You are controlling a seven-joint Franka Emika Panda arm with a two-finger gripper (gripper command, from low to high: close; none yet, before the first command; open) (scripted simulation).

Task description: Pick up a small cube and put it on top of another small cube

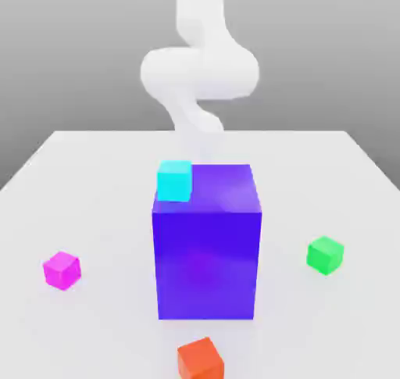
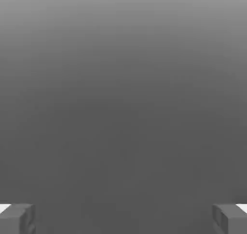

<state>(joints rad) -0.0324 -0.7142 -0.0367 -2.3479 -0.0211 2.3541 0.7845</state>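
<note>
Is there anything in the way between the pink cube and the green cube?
Yes. The big blue-purple block stands between the pink cube and the green cube, so the straight way across is blocked. The pink one probably has to go over or around it.

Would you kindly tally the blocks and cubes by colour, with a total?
Magenta cube: 1
Green cube: 1
Cyan cube: 1
Orange-red cube: 1
Blue-purple block: 1
Total: 5
</note>
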